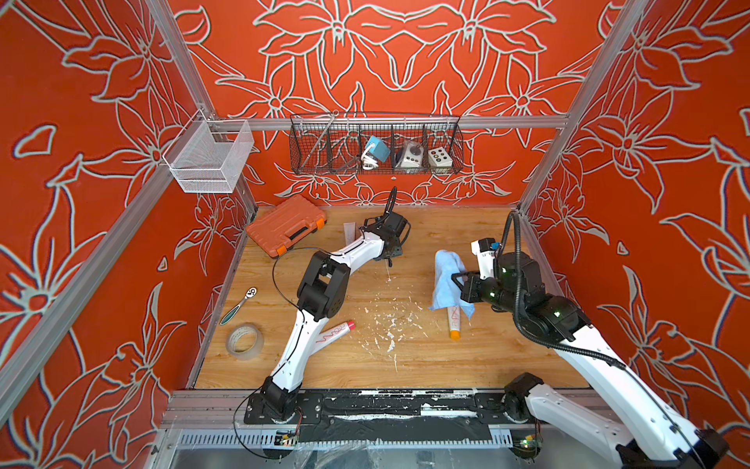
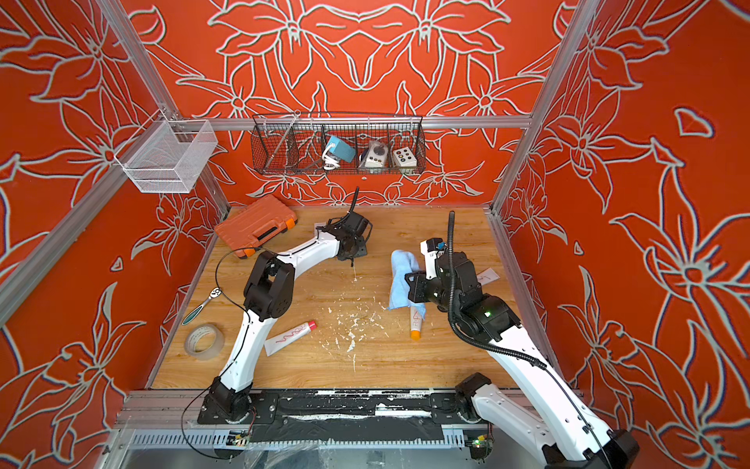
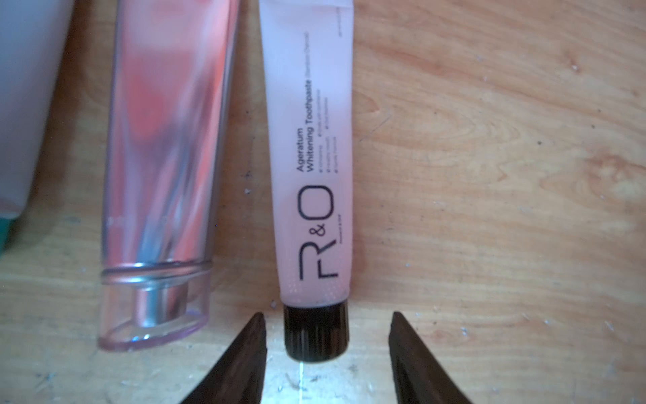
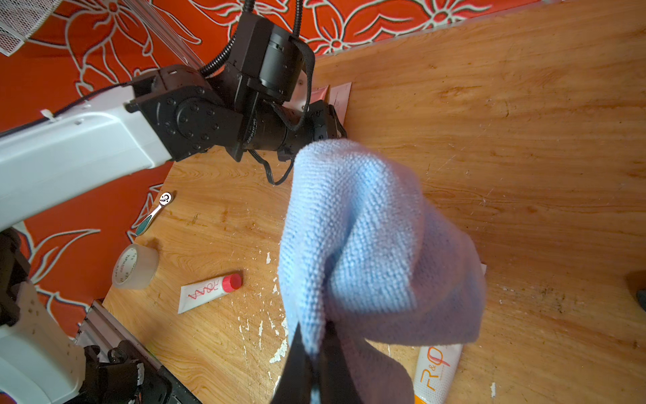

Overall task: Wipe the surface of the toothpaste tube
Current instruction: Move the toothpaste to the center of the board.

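My right gripper is shut on a blue cloth, which hangs over the top end of a white toothpaste tube with an orange cap lying mid-right on the wooden table. My left gripper is open near the back of the table. A pink toothpaste tube with a black cap lies on the wood there, its cap between the fingers and touching neither. In both top views the left wrist hides that tube. Another white tube with a red cap lies near the front left.
A shiny pink tube with a clear cap lies beside the black-capped one. An orange tool case sits back left, a ratchet and a tape roll by the left edge. White flakes dot the table's middle. Wire baskets hang on the back wall.
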`<state>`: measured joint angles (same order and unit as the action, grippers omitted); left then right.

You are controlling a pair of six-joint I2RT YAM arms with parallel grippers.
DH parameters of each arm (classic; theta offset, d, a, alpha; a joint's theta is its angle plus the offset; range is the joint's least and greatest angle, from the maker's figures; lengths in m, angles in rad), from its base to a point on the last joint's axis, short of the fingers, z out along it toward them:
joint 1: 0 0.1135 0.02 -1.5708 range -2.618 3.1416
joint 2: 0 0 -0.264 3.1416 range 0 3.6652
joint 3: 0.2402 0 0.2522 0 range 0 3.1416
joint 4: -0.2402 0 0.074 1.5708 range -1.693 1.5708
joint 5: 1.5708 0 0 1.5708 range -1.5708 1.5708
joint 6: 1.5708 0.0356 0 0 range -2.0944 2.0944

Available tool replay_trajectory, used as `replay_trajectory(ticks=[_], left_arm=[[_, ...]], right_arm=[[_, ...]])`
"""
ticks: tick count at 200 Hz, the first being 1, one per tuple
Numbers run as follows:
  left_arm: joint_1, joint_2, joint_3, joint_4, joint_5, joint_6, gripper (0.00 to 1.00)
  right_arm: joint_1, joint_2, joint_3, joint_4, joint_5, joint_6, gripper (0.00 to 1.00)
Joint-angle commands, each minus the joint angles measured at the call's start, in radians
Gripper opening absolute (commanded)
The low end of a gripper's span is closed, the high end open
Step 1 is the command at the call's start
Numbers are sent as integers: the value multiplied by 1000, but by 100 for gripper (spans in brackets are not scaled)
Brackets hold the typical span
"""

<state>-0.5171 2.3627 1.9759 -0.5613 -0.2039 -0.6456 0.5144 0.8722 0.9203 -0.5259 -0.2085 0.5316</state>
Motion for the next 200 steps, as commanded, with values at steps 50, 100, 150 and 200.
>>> replay_trajectory(ticks=[50,100,150,200], left_arm=[[-24,-335,-246,28,46,96,56],[-50,-605,-559,57,45,99,56],[-50,-884,-907,76,57,71,57],[-50,-1015,-1062,-3,80,36,64]], right_arm=[[-31,-34,-17,-36,-4,-21,0],[-48,-51,-24,-38,-48,2,0],[-51,-29,-31,-30,-69,10,0],[-54,-4,-35,-16,-81,10,0]])
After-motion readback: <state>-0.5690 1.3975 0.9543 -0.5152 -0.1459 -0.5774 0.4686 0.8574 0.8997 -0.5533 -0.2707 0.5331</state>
